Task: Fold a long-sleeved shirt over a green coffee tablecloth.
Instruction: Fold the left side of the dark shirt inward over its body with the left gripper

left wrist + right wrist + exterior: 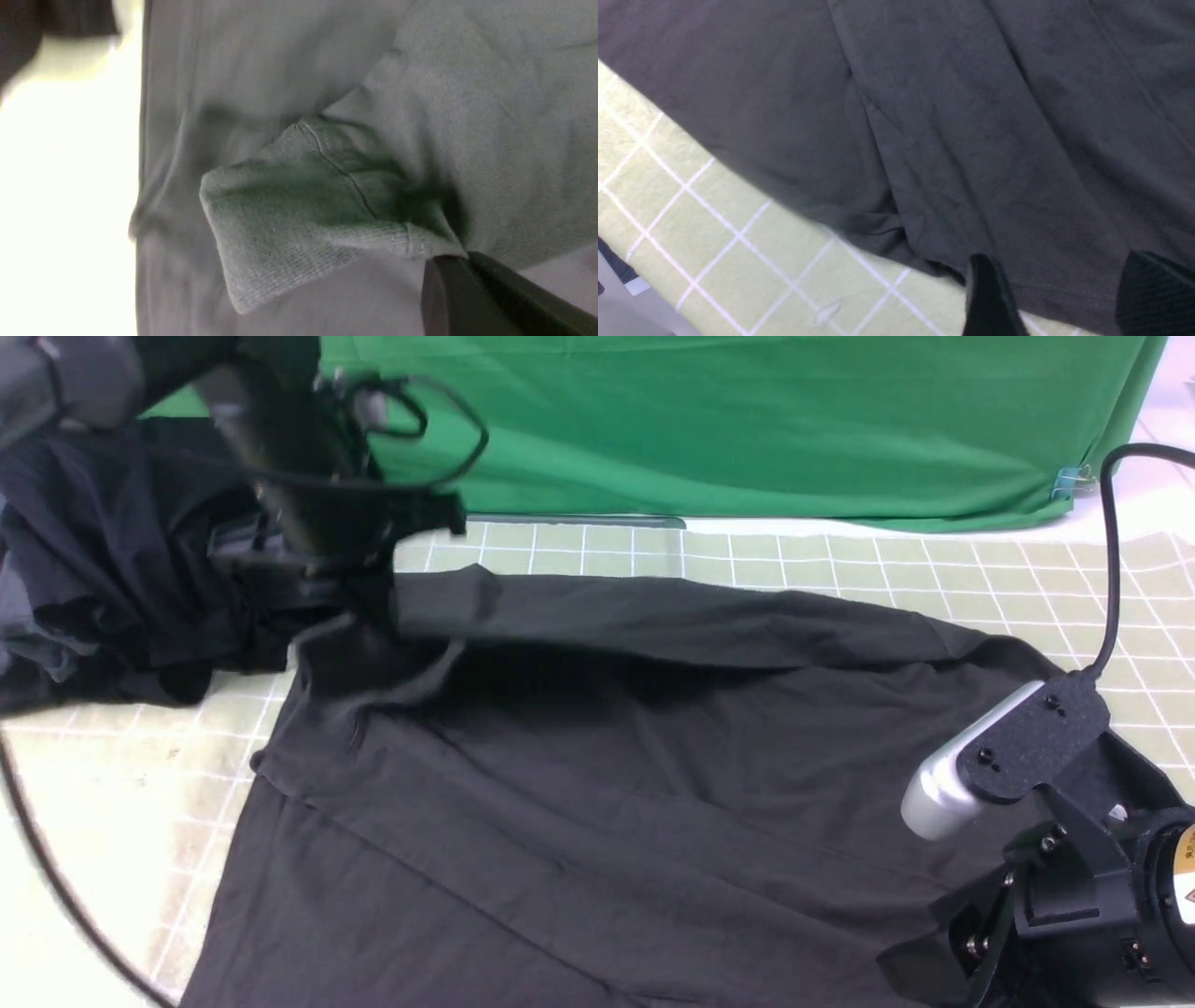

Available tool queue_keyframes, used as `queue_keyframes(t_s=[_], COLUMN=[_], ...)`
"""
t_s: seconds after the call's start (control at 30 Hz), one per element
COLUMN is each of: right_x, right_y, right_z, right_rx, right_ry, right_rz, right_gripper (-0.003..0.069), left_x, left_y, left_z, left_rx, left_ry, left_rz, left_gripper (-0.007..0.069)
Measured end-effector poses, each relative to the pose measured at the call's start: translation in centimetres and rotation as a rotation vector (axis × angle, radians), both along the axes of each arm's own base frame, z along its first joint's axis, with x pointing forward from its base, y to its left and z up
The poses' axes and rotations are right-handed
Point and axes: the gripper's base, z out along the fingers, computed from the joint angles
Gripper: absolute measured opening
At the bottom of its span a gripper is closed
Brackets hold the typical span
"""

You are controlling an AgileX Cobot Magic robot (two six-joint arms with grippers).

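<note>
Wrist views alone: left hand (451, 263) pinching long-sleeved shirt (490, 116) cuff (289, 219); right hand (1066, 301) spread over hem (1045, 282).

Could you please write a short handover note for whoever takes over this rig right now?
Left gripper: shut on the sleeve cuff of the long-sleeved shirt, at the shirt's far left corner.
Right gripper: open, holding nothing, low over the shirt's edge at the near right.
Things: the shirt lies spread on the green coffee tablecloth, with no print showing. A sleeve-like band runs along its far edge.
Done: shirt laid out, cuff gripped.
Left: probably place the sleeve and release the cuff, then fold the body. No finished fold shows yet.
</note>
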Motion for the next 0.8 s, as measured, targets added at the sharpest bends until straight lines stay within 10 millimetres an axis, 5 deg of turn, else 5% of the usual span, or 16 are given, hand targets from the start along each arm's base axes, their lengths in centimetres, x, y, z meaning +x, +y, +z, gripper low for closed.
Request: queue_keyframes(t_s=[0.13,0.5,0.8], right_x=[0.0,0.1,0.0], right_y=[0.0,0.0,0.0], right_z=[0.0,0.1,0.0], right_rx=[0.0,0.005,0.008], right_ry=[0.0,-0.008,0.006], right_rz=[-0.001,-0.004,-0.017], right_gripper=[0.036,0.036,0.036], left_x=[-3.1,-5.7,-7.8], left_y=[1.0,1.0,1.3], left_z=[-1.5,-4.6,-7.0], left_rx=[0.056,0.031,0.038], left_ry=[0.089,0.228,0.329], left_rz=[0.03,0.003,-0.082], left_gripper=[-0.0004,0.0046,0.0402])
